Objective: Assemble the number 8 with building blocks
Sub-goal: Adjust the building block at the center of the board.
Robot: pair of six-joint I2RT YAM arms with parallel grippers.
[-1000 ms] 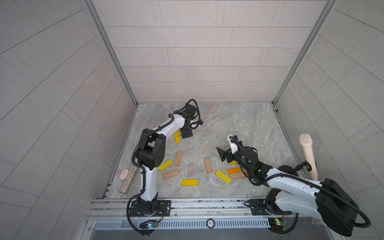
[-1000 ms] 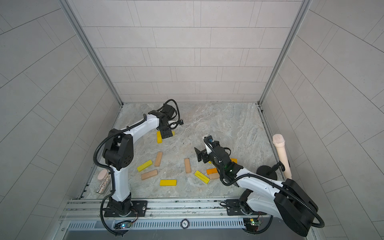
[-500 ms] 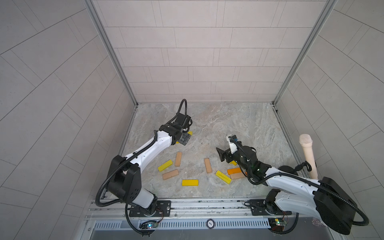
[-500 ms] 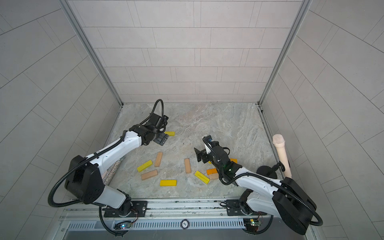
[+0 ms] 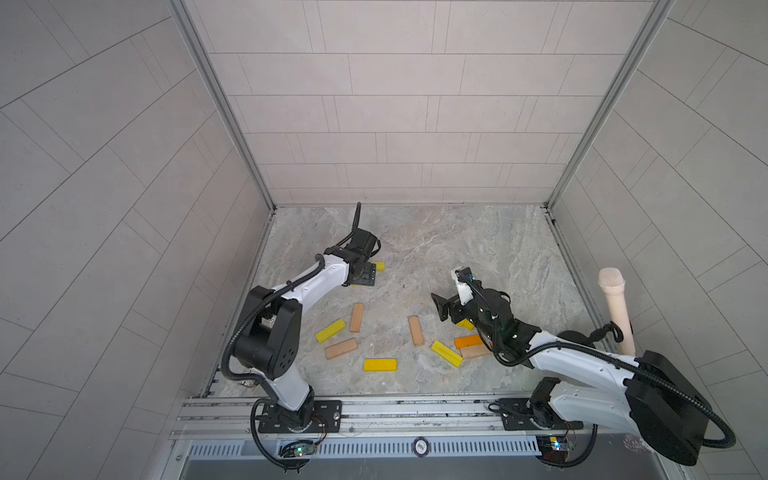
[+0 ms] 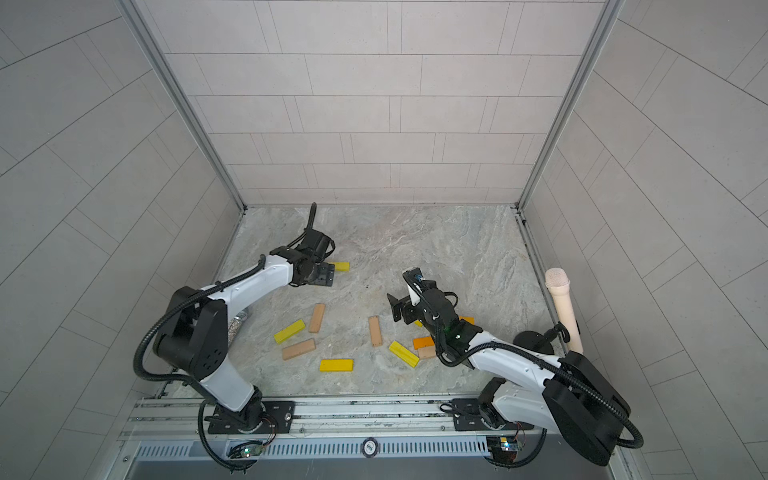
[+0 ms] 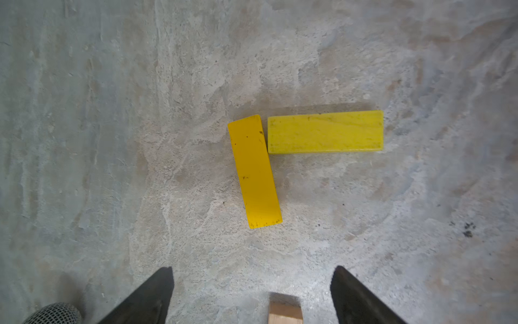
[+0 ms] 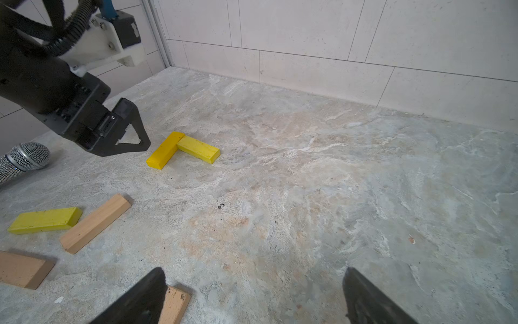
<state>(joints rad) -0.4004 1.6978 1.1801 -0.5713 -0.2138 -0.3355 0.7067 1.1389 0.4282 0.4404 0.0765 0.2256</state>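
Left gripper (image 7: pixel 252 276) spread, empty, by two yellow bars (image 7: pixel 255 171) touching in an L. Right gripper (image 8: pixel 253 276) wide too; bare floor (image 8: pixel 364 182) beyond.

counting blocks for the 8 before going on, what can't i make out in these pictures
- Top views: the left tool covers the yellow blocks; only one end shows.
- Top views: the right arm partly hides the orange block and a tan block.
- Left wrist view: a second tan block is cut by the edge.
- Top views: the left arm mostly hides the silver microphone.
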